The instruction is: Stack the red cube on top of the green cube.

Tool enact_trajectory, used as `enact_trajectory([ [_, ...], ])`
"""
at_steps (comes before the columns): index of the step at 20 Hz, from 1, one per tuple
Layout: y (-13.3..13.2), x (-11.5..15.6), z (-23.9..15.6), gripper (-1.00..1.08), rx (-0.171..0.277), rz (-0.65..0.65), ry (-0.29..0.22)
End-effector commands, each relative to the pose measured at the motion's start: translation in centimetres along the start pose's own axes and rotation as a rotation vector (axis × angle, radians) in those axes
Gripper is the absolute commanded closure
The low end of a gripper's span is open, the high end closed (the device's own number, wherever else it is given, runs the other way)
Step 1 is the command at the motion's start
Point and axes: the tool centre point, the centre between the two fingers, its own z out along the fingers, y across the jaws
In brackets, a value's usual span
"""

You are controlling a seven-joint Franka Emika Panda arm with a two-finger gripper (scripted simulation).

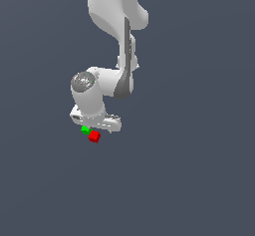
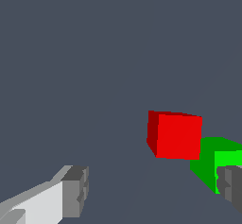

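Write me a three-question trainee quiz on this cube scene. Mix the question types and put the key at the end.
1. True or false: the red cube already sits on top of the green cube.
2. Multiple choice: what lies between the jaws of the gripper in the wrist view? A) the red cube B) the green cube C) nothing
3. Short answer: in the exterior view, which cube shows more fully from under the gripper?

Key:
1. False; the two cubes sit side by side on the surface.
2. C; the jaws are spread with bare floor between them.
3. The red cube; the green one is partly hidden.
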Motion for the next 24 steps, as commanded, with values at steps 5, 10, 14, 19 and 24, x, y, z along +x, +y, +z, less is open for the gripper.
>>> enact_trajectory([
  [5, 3.5, 1.4, 1.4, -0.92, 0.006, 0.056, 0.022],
  [10, 3.6, 1.5, 1.5, -0.92, 0.008, 0.058, 0.022],
  [14, 3.5, 1.4, 1.5, -0.92, 0.007, 0.058, 0.021],
  [19, 3.5, 1.4, 2.7, -0.92, 0.008, 0.057, 0.021],
  [24, 3.4, 1.4, 5.3, -0.92, 0.008, 0.057, 0.021],
])
